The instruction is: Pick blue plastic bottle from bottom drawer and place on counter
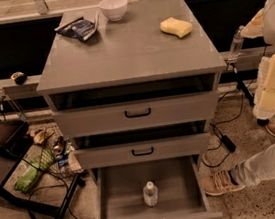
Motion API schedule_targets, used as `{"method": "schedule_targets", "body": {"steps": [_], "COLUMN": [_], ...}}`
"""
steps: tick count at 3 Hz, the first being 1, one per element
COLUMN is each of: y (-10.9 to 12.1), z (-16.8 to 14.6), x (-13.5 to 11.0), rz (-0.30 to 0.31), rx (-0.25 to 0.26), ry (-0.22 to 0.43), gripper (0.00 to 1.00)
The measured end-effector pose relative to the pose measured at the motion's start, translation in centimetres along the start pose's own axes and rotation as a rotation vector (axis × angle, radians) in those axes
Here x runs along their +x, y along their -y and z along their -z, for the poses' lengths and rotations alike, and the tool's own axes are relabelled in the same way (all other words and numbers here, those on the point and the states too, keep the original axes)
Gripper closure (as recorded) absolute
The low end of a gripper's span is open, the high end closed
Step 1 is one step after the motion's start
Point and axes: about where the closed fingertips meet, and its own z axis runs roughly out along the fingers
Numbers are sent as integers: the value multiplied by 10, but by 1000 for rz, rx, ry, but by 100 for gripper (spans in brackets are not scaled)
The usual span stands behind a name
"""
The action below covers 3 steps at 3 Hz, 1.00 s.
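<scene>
Bottle (150, 194): clear plastic cylinder, white cap, upright in the open drawer (113, 195), a flat grey tray.
Hand (267, 104): pale, blocky, right of the cabinet; grip cannot tell.
Surface (129, 47): matte grey.

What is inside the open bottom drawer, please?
Only the blue plastic bottle stands upright in the bottom drawer; its back part is hidden under the drawer above. The end effector hangs beside the cabinet, outside it.
</scene>
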Motion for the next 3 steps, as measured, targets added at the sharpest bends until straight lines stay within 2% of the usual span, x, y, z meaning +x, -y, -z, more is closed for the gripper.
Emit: {"method": "schedule_targets", "body": {"steps": [1, 2, 3], "y": [0, -8, -45], "z": [0, -27, -90], "x": [0, 4, 19], "rz": [0, -41, -84], "rx": [0, -14, -80], "ry": [0, 75, 230], "gripper": [0, 0, 0]}}
